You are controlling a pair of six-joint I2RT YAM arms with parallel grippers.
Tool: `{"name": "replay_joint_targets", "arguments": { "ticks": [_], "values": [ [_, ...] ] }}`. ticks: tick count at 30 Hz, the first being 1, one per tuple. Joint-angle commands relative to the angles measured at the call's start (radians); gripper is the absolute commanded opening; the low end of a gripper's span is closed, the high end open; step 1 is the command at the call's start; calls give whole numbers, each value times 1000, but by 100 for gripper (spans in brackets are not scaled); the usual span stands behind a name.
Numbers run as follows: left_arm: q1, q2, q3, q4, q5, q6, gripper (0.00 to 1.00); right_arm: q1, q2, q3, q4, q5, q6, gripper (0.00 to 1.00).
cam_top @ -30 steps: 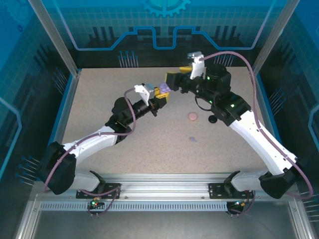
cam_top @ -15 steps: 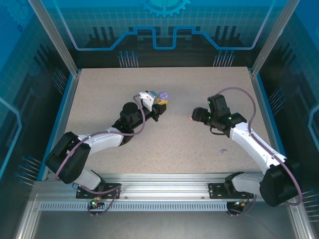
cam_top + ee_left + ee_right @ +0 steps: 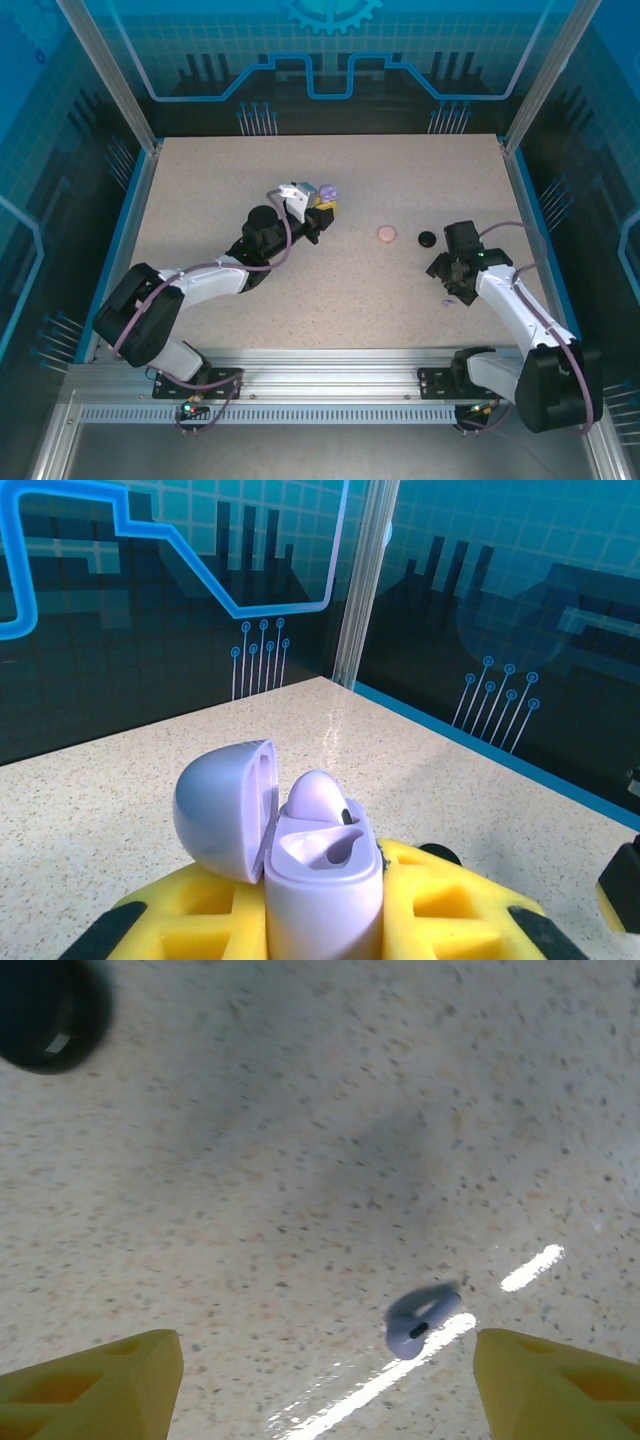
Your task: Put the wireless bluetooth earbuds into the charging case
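My left gripper (image 3: 325,203) is shut on the lilac charging case (image 3: 325,880), held upright between its yellow fingers (image 3: 450,900). The case's lid (image 3: 225,805) stands open to the left. One lilac earbud (image 3: 315,798) sits in the far socket and the near socket is empty. A second lilac earbud (image 3: 420,1322) lies flat on the table, a little right of centre between the open yellow fingertips (image 3: 95,1375) of my right gripper (image 3: 325,1380). That gripper (image 3: 452,288) hangs just above the table at the near right, over the loose earbud (image 3: 448,300).
A round pink case (image 3: 387,234) and a round black case (image 3: 427,239) lie mid-table, just beyond my right gripper. The black case (image 3: 50,1010) shows at the upper left of the right wrist view. The speckled table (image 3: 220,180) is walled by blue panels.
My right arm has swung back from the table's middle to the near right and now hovers over the loose lilac earbud. The left arm holds the case in nearly the same spot.
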Motion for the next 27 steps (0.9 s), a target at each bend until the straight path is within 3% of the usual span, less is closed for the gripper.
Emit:
{"name": "replay_joint_targets", "arguments": {
  "ticks": [1, 8, 17, 22, 27],
  "values": [
    [-4, 8, 10, 57, 1, -10, 0, -23, 23, -33, -11, -47, 39, 77],
    [-3, 17, 9, 70, 8, -1, 0, -65, 50, -52, 98, -68, -24, 77],
    [-4, 33, 14, 84, 11, 7, 0, -116, 130, -34, 88, -94, -40, 76],
    [-3, 43, 17, 87, 12, 11, 0, -105, 181, -68, 158, -172, -23, 74],
    [-4, 44, 17, 87, 9, 14, 0, -29, 212, -76, 192, -197, 27, 72]
  ]
}}
